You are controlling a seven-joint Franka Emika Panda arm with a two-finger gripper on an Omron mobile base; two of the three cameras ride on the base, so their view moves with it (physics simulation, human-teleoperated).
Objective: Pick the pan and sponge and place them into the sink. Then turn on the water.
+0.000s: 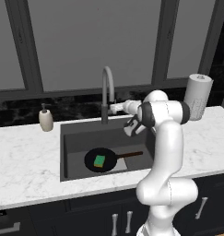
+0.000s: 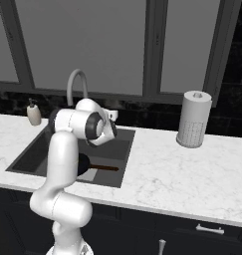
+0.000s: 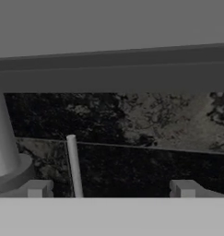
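The black pan [image 1: 109, 156] lies on the bottom of the dark sink [image 1: 76, 138], its brown handle [image 1: 132, 154] pointing right. The green sponge [image 1: 100, 161] rests on the pan. My gripper [image 1: 114, 109] is raised over the sink's back edge, just right of the arched grey faucet [image 1: 106, 90], and it stands open and empty. In the hand view the fingertips [image 3: 37, 188] stand wide apart, with the faucet's base [image 3: 5, 152] at the left and a thin grey lever [image 3: 74, 166] between them. No water shows. From the right, my arm hides most of the pan; its handle [image 2: 105, 168] shows.
A beige soap dispenser [image 1: 46, 120] stands on the white marble counter [image 1: 26, 161] left of the sink. A paper towel roll [image 1: 197, 97] stands at the back right. Dark backsplash and windows rise behind the faucet. Cabinet fronts run below the counter.
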